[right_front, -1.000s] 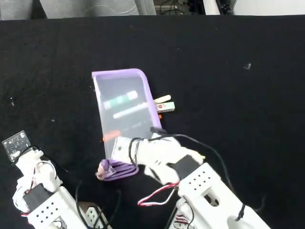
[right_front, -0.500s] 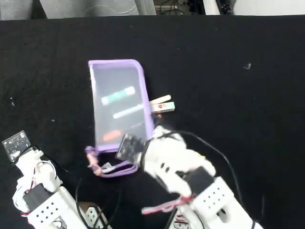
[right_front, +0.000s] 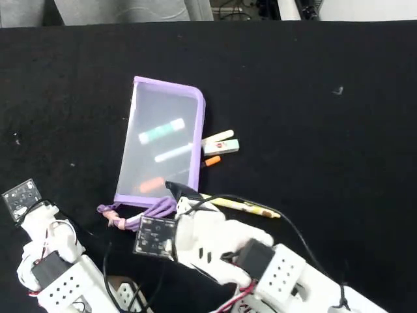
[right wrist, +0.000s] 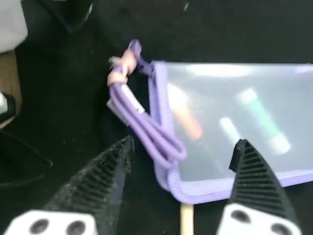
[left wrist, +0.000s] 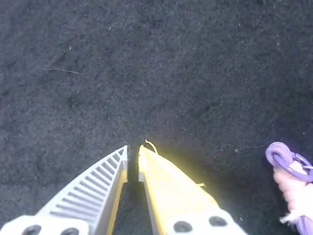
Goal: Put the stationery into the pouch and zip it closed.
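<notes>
Right claw [right wrist: 184, 142] spread wide, gripping nothing, poised over the near corner of the purple pouch [right_front: 163, 147] and its wrist strap [right_front: 130, 218]. Pencil [right_front: 241, 207] lies just beside this claw. Markers [right_front: 220, 142] lie beyond it at the pouch's long edge, on the black table [right_front: 326, 130]. Left claw [left wrist: 133, 149] pinched almost together, empty, with the strap's loop off to one side.

Pouch [right_front: 163, 150] newly askew; right pincer [right wrist: 186, 142] higher, wide apart.
</notes>
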You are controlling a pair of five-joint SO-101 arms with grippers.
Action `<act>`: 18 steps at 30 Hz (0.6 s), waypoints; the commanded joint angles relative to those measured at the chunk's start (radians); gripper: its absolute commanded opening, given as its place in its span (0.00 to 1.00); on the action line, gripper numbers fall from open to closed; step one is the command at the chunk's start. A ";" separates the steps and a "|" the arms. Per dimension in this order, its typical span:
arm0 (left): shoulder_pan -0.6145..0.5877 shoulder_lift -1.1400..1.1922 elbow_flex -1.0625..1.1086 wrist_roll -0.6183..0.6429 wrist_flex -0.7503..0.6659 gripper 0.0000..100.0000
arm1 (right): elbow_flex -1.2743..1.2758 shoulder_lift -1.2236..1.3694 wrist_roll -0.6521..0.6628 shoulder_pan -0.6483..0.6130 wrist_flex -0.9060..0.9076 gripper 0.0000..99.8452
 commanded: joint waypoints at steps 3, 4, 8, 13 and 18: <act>-0.012 -0.005 0.024 0.005 -0.025 0.05 | -0.018 0.067 -0.002 0.014 -0.020 0.32; -0.012 -0.005 0.024 0.005 -0.025 0.05 | -0.010 0.068 -0.002 0.012 -0.017 0.32; -0.012 -0.005 0.024 0.005 -0.025 0.05 | 0.016 0.077 0.058 0.018 -0.025 0.31; -0.012 -0.005 0.024 0.005 -0.025 0.05 | 0.062 0.077 0.095 0.043 -0.107 0.31; -0.010 -0.005 0.024 0.005 -0.025 0.05 | 0.070 0.079 0.103 0.080 -0.149 0.23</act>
